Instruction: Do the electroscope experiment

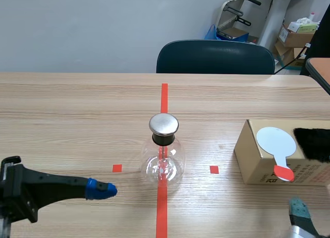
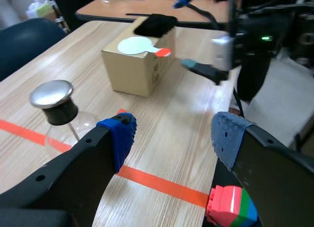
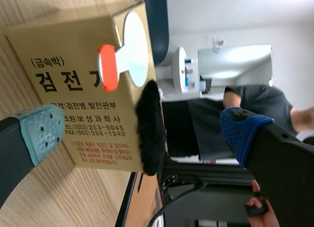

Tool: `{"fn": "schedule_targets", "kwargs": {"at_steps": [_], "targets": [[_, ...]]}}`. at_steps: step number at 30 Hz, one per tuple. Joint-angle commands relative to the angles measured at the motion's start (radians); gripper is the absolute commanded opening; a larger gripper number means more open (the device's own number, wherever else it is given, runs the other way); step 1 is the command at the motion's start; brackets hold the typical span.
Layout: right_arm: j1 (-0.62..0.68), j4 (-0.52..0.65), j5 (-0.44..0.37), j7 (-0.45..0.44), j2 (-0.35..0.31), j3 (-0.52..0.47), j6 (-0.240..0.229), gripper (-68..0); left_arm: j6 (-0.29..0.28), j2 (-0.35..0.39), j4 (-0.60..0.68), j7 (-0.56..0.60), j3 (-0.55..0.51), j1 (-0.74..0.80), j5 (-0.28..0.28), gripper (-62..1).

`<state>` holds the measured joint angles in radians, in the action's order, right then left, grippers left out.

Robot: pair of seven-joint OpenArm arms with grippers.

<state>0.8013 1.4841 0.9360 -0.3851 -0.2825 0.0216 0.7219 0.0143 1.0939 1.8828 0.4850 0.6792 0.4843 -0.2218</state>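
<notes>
The electroscope [image 1: 163,158], a clear glass flask with a round metal cap [image 1: 164,123] on a black stopper, stands upright in the middle of the bench [image 1: 77,119], right on the orange-red tape line [image 1: 164,96]. The left hand [image 1: 102,189] is raised over the bench on the flask's left, apart from it, its blue-padded fingers [image 2: 120,133] partly open and holding nothing. Off to the flask's right sits a cardboard box [image 1: 252,160]. On top of it lies a white disc paddle [image 1: 276,141], whose red handle end pokes over the box's near edge. Just beside the paddle rests a black fur cloth [image 1: 313,143]. The right hand [image 1: 300,211] hovers low on the near side of the box, apart from it, with its fingers [image 3: 41,131] spread and gripping nothing. A dark chair [image 1: 215,56] stands behind the bench.
</notes>
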Motion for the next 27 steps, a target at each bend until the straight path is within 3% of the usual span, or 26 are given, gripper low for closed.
{"fn": "schedule_targets", "kwargs": {"at_steps": [1,4,6,14,19,24,27], "targets": [[0.039,0.052,-0.059,-0.003,-0.053,0.007,0.061,0.4,-0.002,-0.037,0.011,-0.012,-0.018,-0.003,-0.008,-25.3],[0.117,0.143,-0.2,0.0,-0.148,0.031,0.048,0.4,-0.001,-0.095,0.011,-0.066,-0.056,-0.002,-0.029,-25.3],[0.154,0.21,-0.304,0.006,-0.217,0.042,-0.005,0.4,-0.002,-0.137,0.011,-0.096,-0.089,-0.002,-0.029,-25.3],[0.129,0.452,-0.778,0.069,-0.435,0.047,-0.325,0.4,0.005,-0.306,0.011,-0.192,-0.226,-0.003,-0.029,-25.3],[0.031,0.537,-1.031,0.08,-0.483,0.047,-0.513,0.4,0.048,-0.371,0.01,-0.204,-0.298,-0.003,-0.03,-25.3],[-0.074,0.557,-1.217,0.08,-0.481,0.047,-0.733,0.4,0.077,-0.436,0.01,-0.28,-0.381,-0.003,-0.03,-25.3],[-0.12,0.558,-1.291,0.085,-0.472,0.051,-0.84,0.4,0.081,-0.482,0.009,-0.342,-0.441,-0.003,-0.03,-25.3]]}}
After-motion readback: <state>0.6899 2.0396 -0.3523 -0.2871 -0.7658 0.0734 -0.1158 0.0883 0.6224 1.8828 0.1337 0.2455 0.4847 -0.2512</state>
